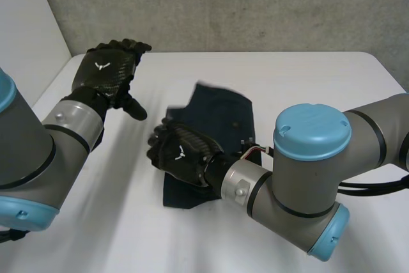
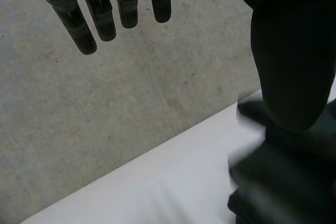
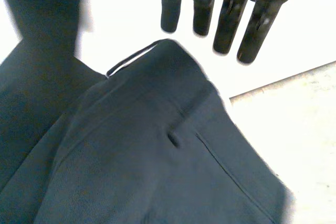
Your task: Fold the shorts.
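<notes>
Head view — finding the shorts (image 1: 220,116) lying dark on the white table (image 1: 307,81) near its middle, seemingly doubled into layers. Keeping the right hand (image 1: 182,151) over their left edge, whether touching or clear of them being hard to tell, with fingers (image 3: 229,19) straight, reaching past the waistband corner over bare table, grasping nothing. Holding the left hand (image 1: 105,71) lifted well clear at the side, with fingers (image 2: 100,17) relaxed and empty too.

Judging the risks: dragging the upper layer askew by pressing and sliding across it, spoiling the edges' alignment. Snagging the waistband corner on the fingertips while lifting away, flipping it open. Bunching cloth under the palm.

Looking for containers — finding no bin, tray or box on the table, so nothing holding anything.
</notes>
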Robot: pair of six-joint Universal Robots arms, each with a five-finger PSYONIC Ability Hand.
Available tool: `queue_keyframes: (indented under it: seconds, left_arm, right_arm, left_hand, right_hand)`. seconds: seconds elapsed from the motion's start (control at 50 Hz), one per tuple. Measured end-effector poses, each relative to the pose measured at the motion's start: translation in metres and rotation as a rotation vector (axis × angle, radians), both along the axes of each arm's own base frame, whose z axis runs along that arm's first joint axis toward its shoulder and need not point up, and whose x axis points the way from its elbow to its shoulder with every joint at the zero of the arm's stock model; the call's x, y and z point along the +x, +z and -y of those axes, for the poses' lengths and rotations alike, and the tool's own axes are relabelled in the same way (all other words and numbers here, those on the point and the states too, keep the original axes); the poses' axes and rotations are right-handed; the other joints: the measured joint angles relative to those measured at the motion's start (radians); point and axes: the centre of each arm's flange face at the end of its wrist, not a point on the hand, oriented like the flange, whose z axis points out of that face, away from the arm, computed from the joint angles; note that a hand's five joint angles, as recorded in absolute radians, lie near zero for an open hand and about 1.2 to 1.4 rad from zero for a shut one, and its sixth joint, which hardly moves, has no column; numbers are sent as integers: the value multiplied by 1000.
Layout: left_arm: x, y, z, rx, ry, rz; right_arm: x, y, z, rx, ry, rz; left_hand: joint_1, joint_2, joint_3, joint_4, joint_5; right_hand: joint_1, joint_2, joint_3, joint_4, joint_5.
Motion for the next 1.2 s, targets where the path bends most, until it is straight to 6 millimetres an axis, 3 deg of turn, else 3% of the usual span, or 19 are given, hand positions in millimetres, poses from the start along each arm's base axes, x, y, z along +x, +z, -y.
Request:
queue_keyframes:
  seconds: [0.02, 0.04, 0.12, 0.16, 0.24, 0.3, 0.46, 0.48, 0.62, 0.78, 0.94, 1.04, 1.08, 1.14, 1.18, 1.2]
  left_arm:
    - [-1, 3, 2, -10, 4, -5]
    - [-1, 5, 3, -14, 5, -7]
    - [-4, 8, 5, -24, 3, -11]
    - [-8, 7, 7, -24, -4, -11]
    - [-19, 0, 7, -10, -30, -4]
    - [-33, -11, 4, 14, -66, 9]
    - [-75, -73, -1, 145, -164, 95]
    - [-79, -88, -1, 184, -171, 121]
    - [-77, -129, 0, 300, -104, 273]
    - [-62, -134, 0, 267, -4, 474]
    - [-59, -123, -9, 237, -8, 511]
    - [-59, -100, -10, 196, -7, 458]
    - [-59, -64, -11, 137, -10, 363]
    - [-58, -44, -12, 107, -15, 309]
    - [-47, 10, -12, 18, -15, 169]
    - [-47, 10, -12, 18, -15, 169]
  right_arm:
    - [-1, 3, 1, 50, -11, 24]
    - [-1, 4, 3, 68, -22, 35]
    - [-12, 25, 30, 213, -160, 155]
    - [-27, 45, 59, 351, -297, 289]
    - [-46, 57, 86, 516, -436, 424]
    - [-55, 52, 101, 631, -525, 458]
    - [-59, -3, 121, 773, -693, 264]
    - [-58, -13, 124, 777, -711, 232]
    - [-56, -32, 130, 771, -726, 187]
    - [-50, -42, 129, 723, -692, 148]
    - [-48, -40, 127, 659, -657, 114]
    - [-49, -18, 128, 617, -644, 151]
    - [-52, 20, 127, 556, -631, 236]
    - [-55, 43, 126, 520, -625, 294]
    - [-68, 92, 124, 448, -638, 437]
    - [-68, 92, 124, 448, -638, 437]
  left_hand:
    - [0, 0, 0, 0, 0]
    - [0, 0, 0, 0, 0]
    - [0, 0, 0, 0, 0]
    - [0, 0, 0, 0, 0]
    - [0, 0, 0, 0, 0]
    - [0, 0, 0, 0, 0]
    - [4, 1, 0, 0, 0]
    - [4, 2, 0, 2, 0]
    - [4, 13, 2, 3, 3]
    - [44, 21, 2, 3, 3]
    - [44, 21, 2, 3, 3]
    - [44, 21, 2, 3, 3]
    - [41, 21, 2, 3, 4]
    - [40, 18, 0, 3, 1]
    - [40, 19, 0, 2, 0]
    - [40, 19, 0, 2, 0]
  right_hand:
    - [-253, -314, -341, -335, -336]
    - [-273, -342, -376, -361, -366]
    - [-279, -352, -391, -367, -374]
    - [-279, -352, -391, -367, -374]
    - [-279, -352, -391, -367, -374]
    - [-279, -352, -391, -367, -374]
    - [-279, -352, -391, -367, -374]
    - [-279, -352, -391, -367, -374]
    - [-279, -352, -391, -367, -374]
    - [-280, -352, -391, -367, -374]
    - [-291, -352, -391, -367, -374]
    - [-291, -352, -391, -367, -375]
    - [-291, -352, -391, -367, -376]
    - [-291, -352, -391, -367, -376]
    - [-291, -352, -391, -367, -376]
    - [-291, -352, -391, -367, -376]
